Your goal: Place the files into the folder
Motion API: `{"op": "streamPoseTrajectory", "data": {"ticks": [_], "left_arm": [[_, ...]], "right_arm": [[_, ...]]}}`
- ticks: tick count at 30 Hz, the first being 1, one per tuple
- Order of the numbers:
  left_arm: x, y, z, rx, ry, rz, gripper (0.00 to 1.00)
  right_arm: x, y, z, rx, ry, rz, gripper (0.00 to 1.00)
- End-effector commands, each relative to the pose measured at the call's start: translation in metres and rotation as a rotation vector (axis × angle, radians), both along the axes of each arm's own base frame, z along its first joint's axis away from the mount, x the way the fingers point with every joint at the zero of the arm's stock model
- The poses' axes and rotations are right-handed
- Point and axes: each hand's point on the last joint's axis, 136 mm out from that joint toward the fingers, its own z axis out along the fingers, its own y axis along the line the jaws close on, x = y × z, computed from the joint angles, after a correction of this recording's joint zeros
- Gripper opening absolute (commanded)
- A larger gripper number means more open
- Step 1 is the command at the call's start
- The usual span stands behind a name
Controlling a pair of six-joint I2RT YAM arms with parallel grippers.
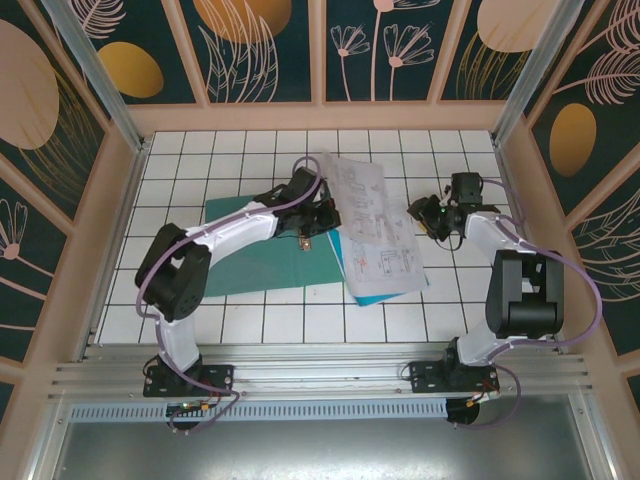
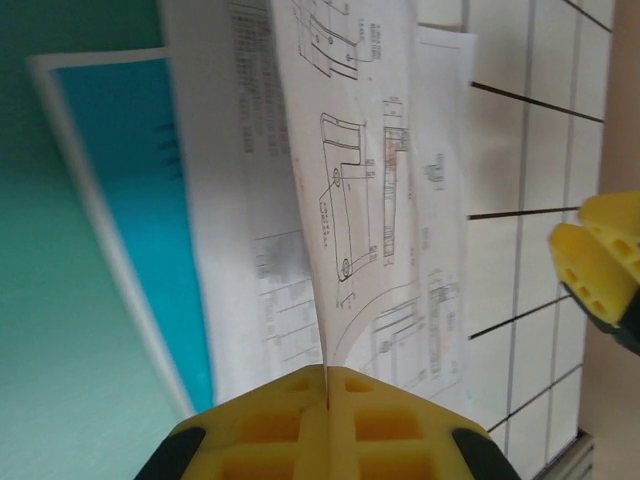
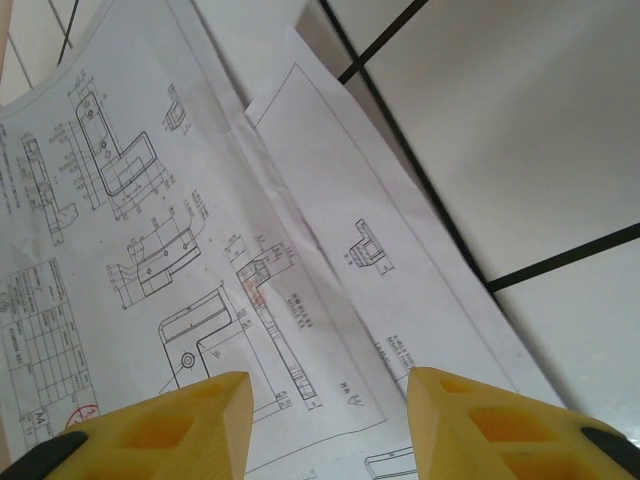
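Note:
The files (image 1: 375, 230) lie fanned on the tiled table, white sheets of line drawings over a cyan-blue sheet (image 1: 385, 290). Their left part overlaps the dark green folder (image 1: 250, 255), which lies flat and open. My left gripper (image 1: 320, 215) is shut on the edge of one printed sheet (image 2: 345, 200), which curves up out of the closed fingertips (image 2: 300, 420). Beside it are the cyan sheet (image 2: 135, 200) and the folder (image 2: 50, 340). My right gripper (image 1: 422, 213) hovers open at the papers' right edge, its fingers (image 3: 190, 425) spread above the printed sheets (image 3: 200, 250), holding nothing.
The white tiled table (image 1: 250, 160) is fenced by wooden walls on three sides, with an aluminium rail along the near edge. A yellow finger of the right gripper (image 2: 600, 270) shows at the right of the left wrist view. Bare tiles (image 3: 540, 130) lie right of the papers.

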Motion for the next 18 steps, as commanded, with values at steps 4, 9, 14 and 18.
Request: {"op": "streamPoseTrajectory", "data": {"ticks": [4, 9, 14, 18], "left_arm": [[-0.012, 0.053, 0.014, 0.059, -0.022, 0.092, 0.00], [-0.026, 0.084, 0.006, 0.113, -0.010, 0.124, 0.00], [-0.040, 0.107, -0.003, 0.173, 0.001, 0.139, 0.00], [-0.050, 0.122, -0.010, 0.233, 0.013, 0.136, 0.00]], "right_arm": [[0.002, 0.035, 0.004, 0.037, -0.033, 0.112, 0.46], [0.003, 0.056, 0.003, 0.035, -0.035, 0.164, 0.46], [0.002, 0.080, 0.001, 0.051, -0.032, 0.212, 0.46], [0.000, 0.101, 0.001, 0.075, -0.035, 0.259, 0.46]]}}
